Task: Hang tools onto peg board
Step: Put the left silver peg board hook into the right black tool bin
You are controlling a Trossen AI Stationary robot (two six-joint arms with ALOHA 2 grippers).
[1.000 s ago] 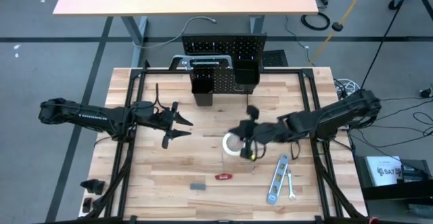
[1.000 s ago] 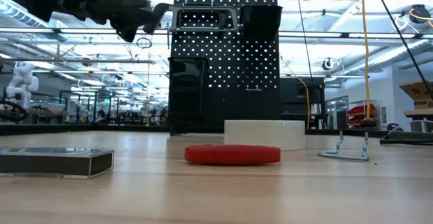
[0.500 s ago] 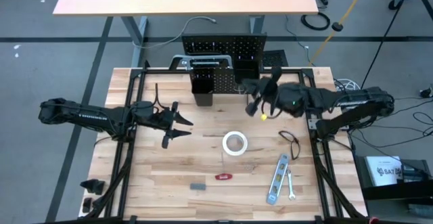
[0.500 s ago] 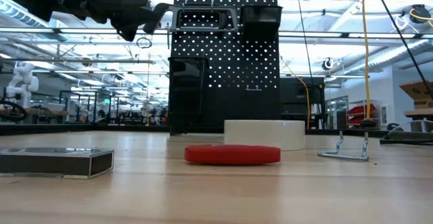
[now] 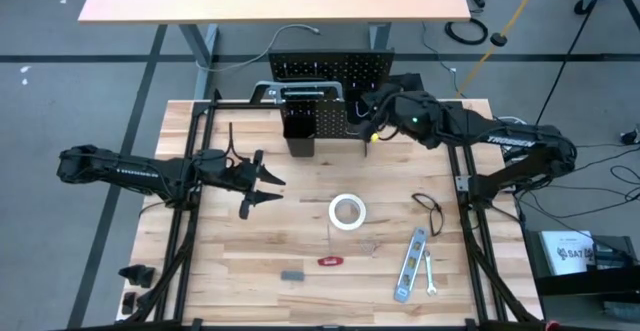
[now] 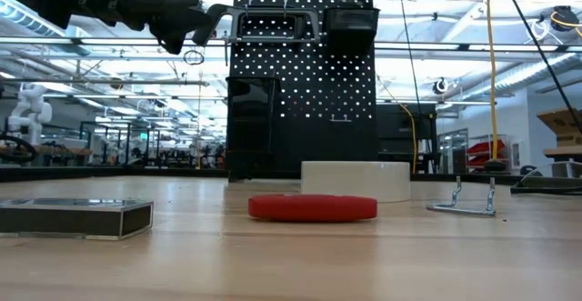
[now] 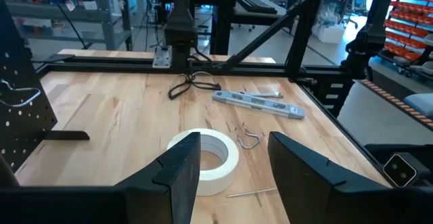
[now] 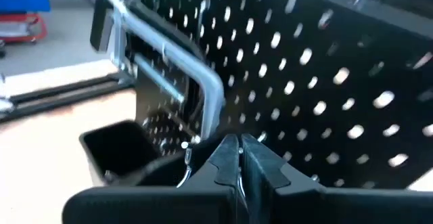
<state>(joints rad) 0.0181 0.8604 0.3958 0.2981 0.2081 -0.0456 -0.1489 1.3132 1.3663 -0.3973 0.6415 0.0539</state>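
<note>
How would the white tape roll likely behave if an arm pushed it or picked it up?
The white tape roll lies flat on the table, so a push would probably slide it rather than roll it. Its open centre suggests it is light for its size. Stood on edge, it would likely roll.

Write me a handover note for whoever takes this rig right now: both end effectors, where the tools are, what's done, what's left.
Left end effector: open, empty, above the table's left side.
Right end effector: shut, at the peg board by its right bin; whether it pinches something small is unclear.
Done: grey hacksaw hangs on the board.
Left, all on the table: tape roll, pliers, level, wrench, red-handled tool.
</note>
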